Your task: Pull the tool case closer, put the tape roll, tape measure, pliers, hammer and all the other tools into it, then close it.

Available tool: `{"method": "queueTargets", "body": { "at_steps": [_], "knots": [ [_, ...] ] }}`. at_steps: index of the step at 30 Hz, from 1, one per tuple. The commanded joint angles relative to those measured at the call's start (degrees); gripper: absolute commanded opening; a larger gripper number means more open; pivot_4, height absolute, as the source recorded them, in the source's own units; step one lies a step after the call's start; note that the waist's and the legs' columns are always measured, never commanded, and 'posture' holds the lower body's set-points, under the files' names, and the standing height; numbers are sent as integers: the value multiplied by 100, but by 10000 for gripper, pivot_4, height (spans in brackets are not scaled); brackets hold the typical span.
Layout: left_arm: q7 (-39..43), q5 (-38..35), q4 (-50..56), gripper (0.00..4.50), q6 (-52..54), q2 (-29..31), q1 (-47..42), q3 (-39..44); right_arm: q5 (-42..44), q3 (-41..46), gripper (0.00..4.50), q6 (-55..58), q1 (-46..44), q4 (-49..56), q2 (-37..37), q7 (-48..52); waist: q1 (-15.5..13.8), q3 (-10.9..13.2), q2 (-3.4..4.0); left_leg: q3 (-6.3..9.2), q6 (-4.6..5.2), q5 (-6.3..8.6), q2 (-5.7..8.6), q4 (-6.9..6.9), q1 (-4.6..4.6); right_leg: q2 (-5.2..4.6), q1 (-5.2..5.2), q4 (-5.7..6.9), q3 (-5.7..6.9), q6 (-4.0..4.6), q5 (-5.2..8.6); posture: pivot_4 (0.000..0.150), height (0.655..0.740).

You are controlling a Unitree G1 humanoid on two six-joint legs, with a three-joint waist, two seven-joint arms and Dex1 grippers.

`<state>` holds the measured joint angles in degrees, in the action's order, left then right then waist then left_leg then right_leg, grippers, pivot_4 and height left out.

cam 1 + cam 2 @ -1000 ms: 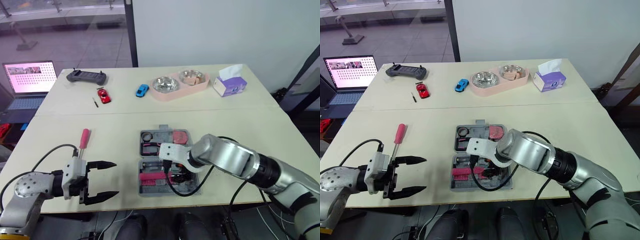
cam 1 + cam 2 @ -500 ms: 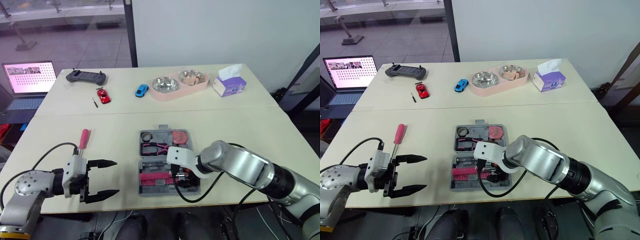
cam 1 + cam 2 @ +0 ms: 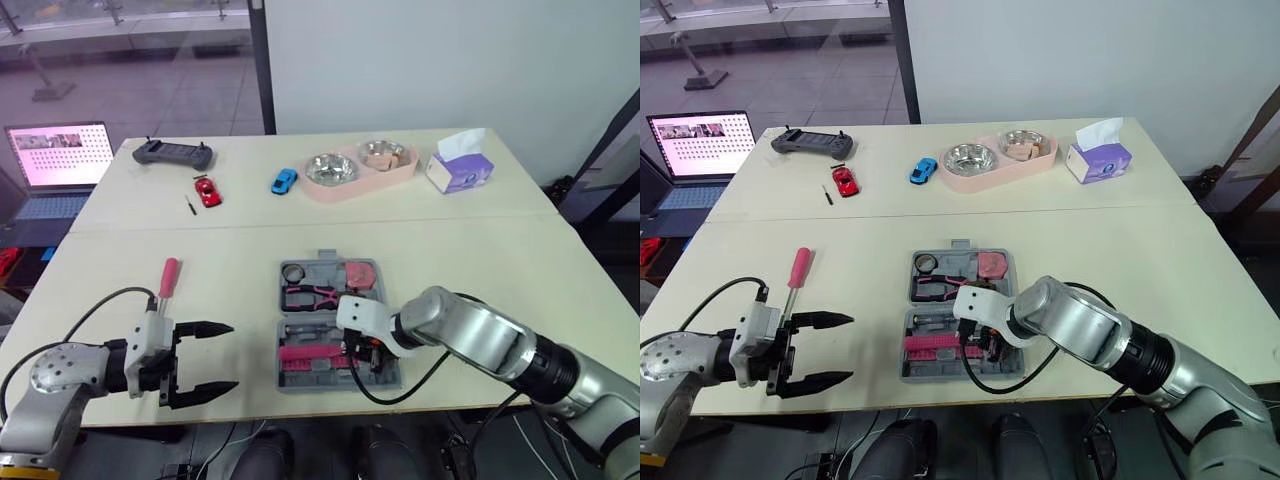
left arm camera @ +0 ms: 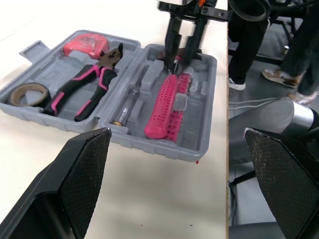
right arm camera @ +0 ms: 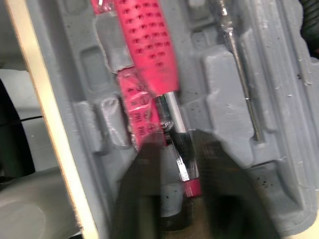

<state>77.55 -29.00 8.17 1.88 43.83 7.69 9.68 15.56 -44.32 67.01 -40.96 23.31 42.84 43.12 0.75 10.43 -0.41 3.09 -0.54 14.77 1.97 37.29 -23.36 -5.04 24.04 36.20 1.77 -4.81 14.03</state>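
1. My left claw (image 3: 228,356) hovers over the near edge of the bench (image 3: 480,260), spread wide and empty, at 9 o'clock from the tool case (image 4: 149,144).
2. My right claw (image 3: 362,358) is down in the open case's near half, at the metal neck of the hammer (image 5: 149,55); I cannot tell whether it pinches.
3. The case's far half holds the pliers (image 4: 84,87), with the tape roll (image 4: 27,93) at 11 o'clock and the tape measure (image 4: 84,42) at 1 o'clock.
4. A pink-handled screwdriver (image 3: 168,278) lies loose on the bench, at 10 o'clock from the case.
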Motion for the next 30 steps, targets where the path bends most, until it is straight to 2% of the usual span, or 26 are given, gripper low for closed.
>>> {"method": "queueTargets", "body": {
  "at_steps": [1,9,18,22,25,30],
  "knots": [
    [-4,-102,196,45000,10,54,32,65,-133,-24,194,-118,75,-43,64,142,-13,0,-1,1,0,0,0,0,0,0,0,0,0,0,0,1500,7400],
    [-27,-107,236,45000,55,58,46,80,-148,200,194,-140,-210,399,246,588,-10,0,0,0,0,0,4,3,-1,-1,-2,-1,0,1,0,1500,7400],
    [-53,-68,196,45000,73,46,-52,32,122,540,194,516,-883,646,354,959,-5,0,0,1,0,0,-1,1,-1,-1,2,1,1,0,0,1500,7400],
    [-109,-88,230,45000,112,27,-37,60,90,1343,194,615,-454,100,631,666,-39,0,0,1,0,0,7,0,-2,-4,-1,-2,0,0,0,1500,7400],
    [-139,-94,271,45000,141,38,9,100,100,2555,194,1097,187,-206,324,30,-34,-3,-5,-4,0,0,13,3,-2,-22,-6,-7,-2,0,-1,1500,7400],
    [-145,-127,319,45000,149,76,142,182,63,4526,194,2393,1154,406,-549,-821,-22,-3,-3,-5,0,0,7,-6,-2,-20,2,-2,-6,-2,-2,1500,7400]
  ]
}}
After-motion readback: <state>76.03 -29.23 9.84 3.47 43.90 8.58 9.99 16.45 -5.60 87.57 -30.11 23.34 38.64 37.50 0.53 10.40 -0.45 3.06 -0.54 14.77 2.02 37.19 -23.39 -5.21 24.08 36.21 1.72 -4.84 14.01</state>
